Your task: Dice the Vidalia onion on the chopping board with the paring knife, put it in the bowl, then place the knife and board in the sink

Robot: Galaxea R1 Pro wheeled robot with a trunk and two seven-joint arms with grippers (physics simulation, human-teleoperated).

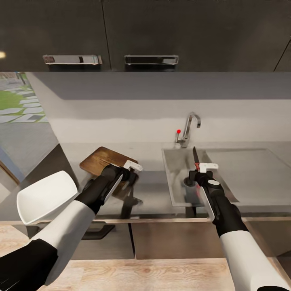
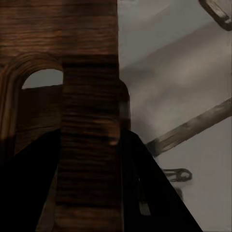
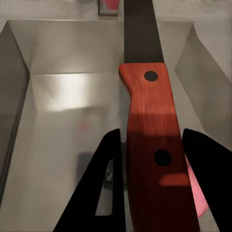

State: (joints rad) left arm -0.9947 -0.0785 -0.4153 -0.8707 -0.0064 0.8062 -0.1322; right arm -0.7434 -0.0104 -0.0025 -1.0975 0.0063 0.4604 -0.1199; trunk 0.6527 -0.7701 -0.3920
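Light-wood flooring [image 1: 161, 273] runs under the robot, meeting the long matte grey countertop [image 1: 151, 192] with its thin light-wood front edge; dark upper cabinets [image 1: 145, 32] with metal handles hang above. Clamped between the left gripper's [image 1: 130, 171] jaws is the dark brown wooden chopping board [image 1: 103, 159], lifted and tilted, its handle slot close beside the jaws in the left wrist view. Off to the outer side of that arm sits the glossy white squarish bowl [image 1: 44, 196]; nothing shows inside it. Right gripper [image 1: 201, 171] jaws are closed around the reddish handle of the paring knife [image 3: 152, 145], dark blade pointing beyond them over the rectangular grey sink [image 3: 72, 96], near the chrome tap [image 1: 190, 129].
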